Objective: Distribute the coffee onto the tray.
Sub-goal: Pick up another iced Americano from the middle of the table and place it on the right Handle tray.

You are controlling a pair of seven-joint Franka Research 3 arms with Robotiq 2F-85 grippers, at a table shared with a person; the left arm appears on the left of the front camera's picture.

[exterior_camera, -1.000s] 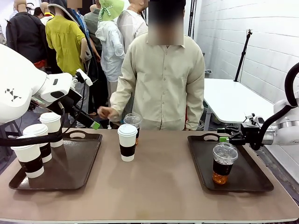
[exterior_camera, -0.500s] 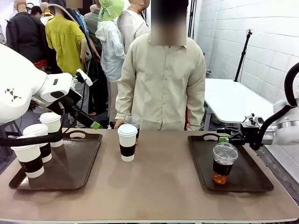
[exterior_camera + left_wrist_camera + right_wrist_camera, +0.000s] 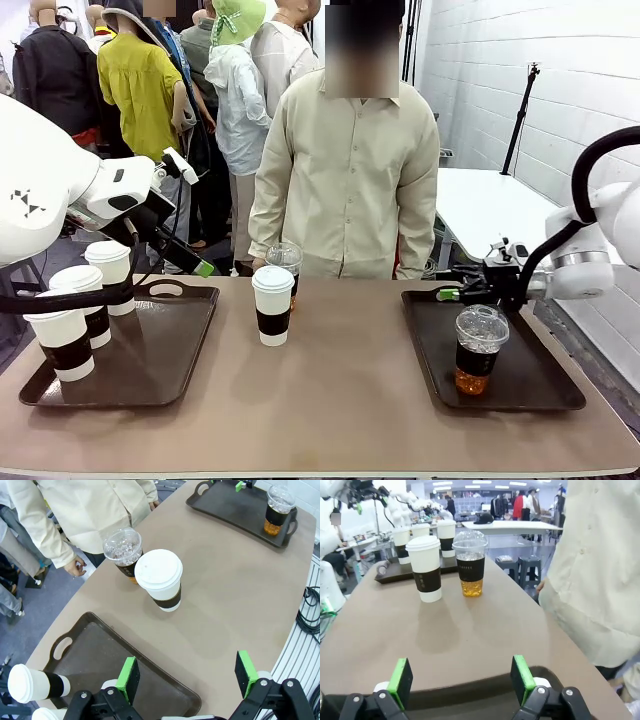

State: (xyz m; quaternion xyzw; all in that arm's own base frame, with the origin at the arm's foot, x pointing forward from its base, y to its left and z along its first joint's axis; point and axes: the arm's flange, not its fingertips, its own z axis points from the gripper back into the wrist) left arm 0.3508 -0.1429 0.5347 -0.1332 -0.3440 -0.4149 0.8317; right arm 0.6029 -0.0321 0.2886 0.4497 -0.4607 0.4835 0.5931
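White lidded paper cup with black sleeve (image 3: 272,305) stands central on the tabletop (image 3: 350,400); clear dome-lidded cup of amber drink (image 3: 284,260) is just behind it, possibly touching. Left gripper (image 3: 187,672), right gripper (image 3: 461,677): spread wide, empty. Risk: a finger nudging either cup tips its neighbour.

- four white lidded paper cups (image 3: 273,305), black sleeves (image 3: 272,322) on all
- two clear dome-lidded cups (image 3: 481,350) of amber drink — sleeved too
- two dark trays (image 3: 150,372)

On the clear cup (image 3: 470,562), toward twelve o'clock on the table (image 3: 470,630), the black sleeve (image 3: 470,570) carries faint pale print, too small to read. No other words, brands or numbers are legible.
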